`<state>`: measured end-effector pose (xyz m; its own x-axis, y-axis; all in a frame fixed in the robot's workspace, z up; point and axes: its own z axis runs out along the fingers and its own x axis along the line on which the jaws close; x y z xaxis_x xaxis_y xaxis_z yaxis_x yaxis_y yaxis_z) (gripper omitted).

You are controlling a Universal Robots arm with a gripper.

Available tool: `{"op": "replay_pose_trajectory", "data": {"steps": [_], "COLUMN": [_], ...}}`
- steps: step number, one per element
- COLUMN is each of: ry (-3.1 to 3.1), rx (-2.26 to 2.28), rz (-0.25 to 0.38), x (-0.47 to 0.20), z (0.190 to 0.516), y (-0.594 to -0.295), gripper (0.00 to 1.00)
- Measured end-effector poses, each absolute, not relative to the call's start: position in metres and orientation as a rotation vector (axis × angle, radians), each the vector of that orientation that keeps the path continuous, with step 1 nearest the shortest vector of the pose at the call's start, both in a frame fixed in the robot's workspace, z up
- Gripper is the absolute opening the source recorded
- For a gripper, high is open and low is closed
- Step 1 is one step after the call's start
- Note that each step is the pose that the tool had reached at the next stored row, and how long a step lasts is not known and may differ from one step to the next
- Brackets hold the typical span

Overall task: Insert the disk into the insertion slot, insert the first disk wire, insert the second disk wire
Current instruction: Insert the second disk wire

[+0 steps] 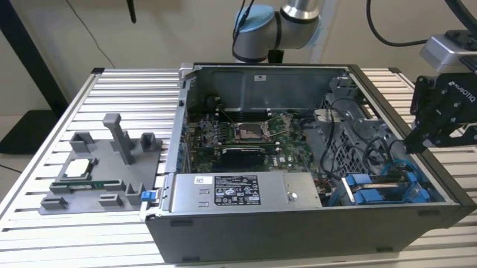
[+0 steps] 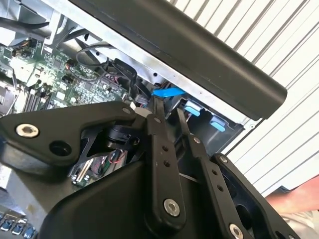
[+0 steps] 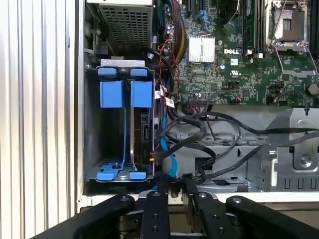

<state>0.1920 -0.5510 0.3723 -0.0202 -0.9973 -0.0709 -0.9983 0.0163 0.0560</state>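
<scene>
On the slatted counter [image 1: 111,89], the open computer case [image 1: 298,234] shows step 1 apparently done: the disk [image 3: 143,132] stands on edge in the drive bay [image 3: 92,124] at the case's corner, beside another blue carrier [image 3: 112,94]. The 2 wires look unplugged. The claw [image 3: 177,178] hovers at the bay's edge, nearly closed, seemingly pinching a blue wire [image 3: 167,154]. Tangled black cables [image 3: 219,144] crowd just beside it.
</scene>
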Motion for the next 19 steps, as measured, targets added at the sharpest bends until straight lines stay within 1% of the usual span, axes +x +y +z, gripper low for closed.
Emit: {"op": "replay_pose_trajectory", "data": {"steps": [1, 19], "ry": [2.231, 2.228], "rx": [-2.191, -2.188], "rz": [0.141, 0.146], "x": [0.192, 0.1835], "z": [0.3723, 0.376], "y": [-0.551, -0.551], "gripper": [0.0, 0.0]}}
